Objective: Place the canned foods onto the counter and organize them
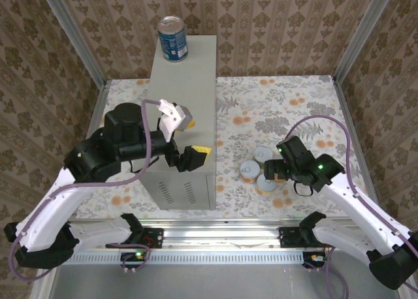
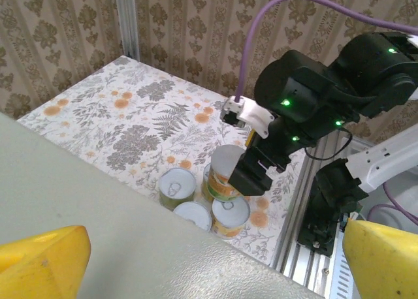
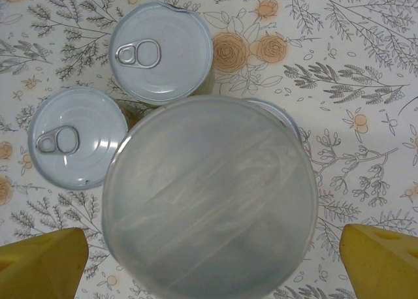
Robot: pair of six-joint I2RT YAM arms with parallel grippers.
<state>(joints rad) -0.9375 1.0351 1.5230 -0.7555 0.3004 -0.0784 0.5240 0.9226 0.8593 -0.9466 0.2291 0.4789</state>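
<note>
**Blue can up on the bench, short cans grouped on the floor**

From above, the grey bench [image 1: 186,90] stands left of centre on the flowered floor [image 1: 294,103]. The blue can [image 1: 172,39] stands upright at the far end of its top. The left arm [image 1: 124,142] reaches over the near end of the bench. To the right of the bench, the short cans [image 1: 249,170] sit close together on the floor, with the right arm [image 1: 307,165] directly above them.

In the left wrist view, the left jaws are wide. Their yellow fingertips [image 2: 39,260] sit at the two lower corners, with only bare bench top [image 2: 98,207] between them. Past the bench edge, four short cans [image 2: 177,185] cluster on the floor under the right arm [image 2: 307,103].

In the right wrist view, the right jaws are also wide. Their yellow fingertips [image 3: 42,263] flank a large pale lid [image 3: 209,194] that is close to the camera, and floor shows between the lid and each fingertip. Two more short cans [image 3: 160,51] with ring pulls lie beyond it to the left.
</note>
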